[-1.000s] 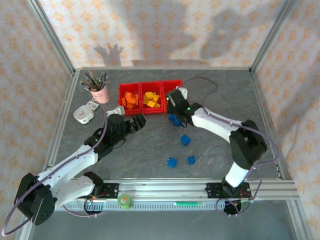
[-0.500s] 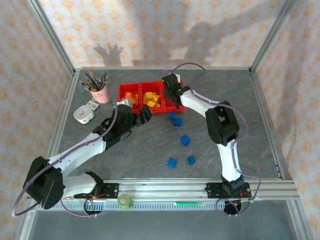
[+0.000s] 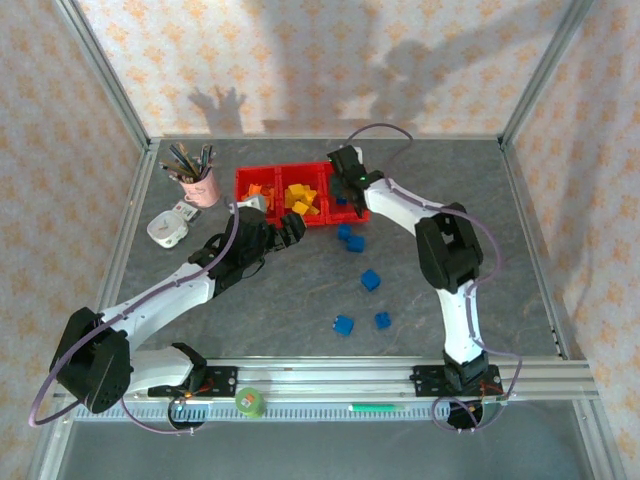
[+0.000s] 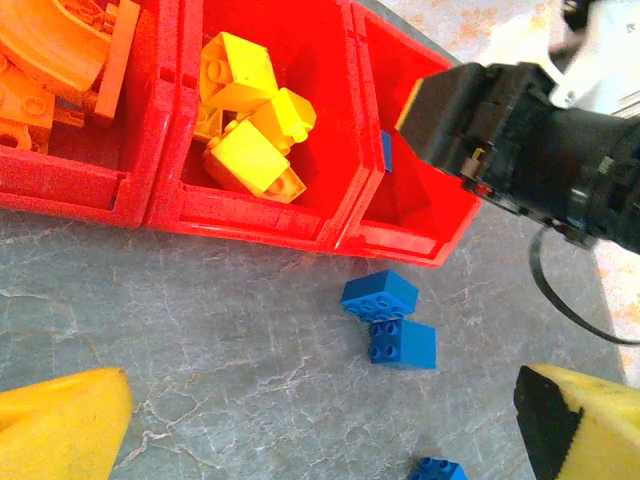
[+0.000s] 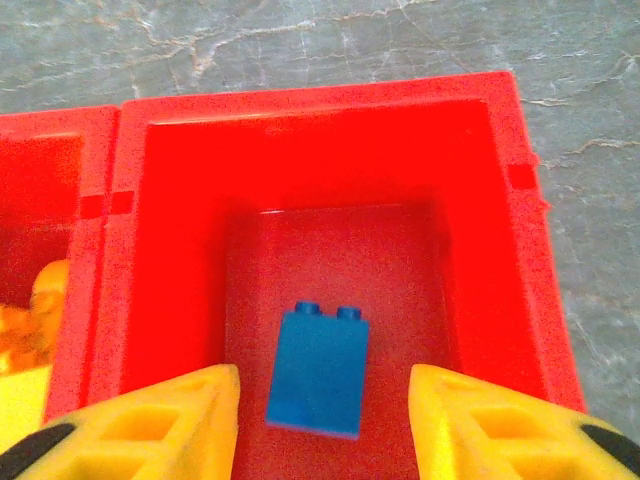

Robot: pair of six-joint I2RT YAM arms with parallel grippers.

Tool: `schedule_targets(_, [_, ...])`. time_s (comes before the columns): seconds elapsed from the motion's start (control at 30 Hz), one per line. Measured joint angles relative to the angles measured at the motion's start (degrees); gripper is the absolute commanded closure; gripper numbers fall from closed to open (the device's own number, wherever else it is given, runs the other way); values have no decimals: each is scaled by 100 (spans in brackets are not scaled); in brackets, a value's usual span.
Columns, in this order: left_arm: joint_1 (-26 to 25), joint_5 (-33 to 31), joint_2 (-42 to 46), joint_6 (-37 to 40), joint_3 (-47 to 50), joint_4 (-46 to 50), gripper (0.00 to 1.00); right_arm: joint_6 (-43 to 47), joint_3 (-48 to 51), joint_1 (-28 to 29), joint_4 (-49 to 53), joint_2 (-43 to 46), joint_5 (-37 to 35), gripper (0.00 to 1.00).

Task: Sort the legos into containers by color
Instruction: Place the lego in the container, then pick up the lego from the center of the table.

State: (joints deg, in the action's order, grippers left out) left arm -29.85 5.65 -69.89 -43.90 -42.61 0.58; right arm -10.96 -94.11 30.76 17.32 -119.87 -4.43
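Right wrist view: my right claw (image 5: 322, 400) stands part open inside the red tray's (image 5: 320, 95) end bin, a blue lego (image 5: 318, 375) lying free between its fingers. My left claw (image 4: 320, 430), wide open, hovers just before the tray. I judge the arms could collide there.

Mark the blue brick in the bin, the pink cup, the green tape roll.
blue brick (image 5: 318, 375): right wrist view, middle of its upward face.
pink cup (image 3: 203, 191): top external view, side wall.
green tape roll (image 3: 249, 402): top external view, ring.
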Motion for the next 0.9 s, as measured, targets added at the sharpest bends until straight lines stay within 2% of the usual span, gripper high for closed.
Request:
schedule_targets(0.2, [0, 133, 92, 33, 4, 4, 1, -286, 1143, 42, -129, 1143, 151, 47])
schedule_targets(0.33, [-15, 164, 334, 22, 164, -4, 1, -511, 1810, 201, -192, 1561, 184, 44])
schedule_targets(0.67, [-243, 157, 697, -313, 984, -181, 1, -1049, 2599, 828, -175, 1685, -9, 33])
schedule_targets(0.9, [-319, 116, 855, -516, 1180, -387, 1, -1259, 2553, 857, -188, 1510, -345, 35])
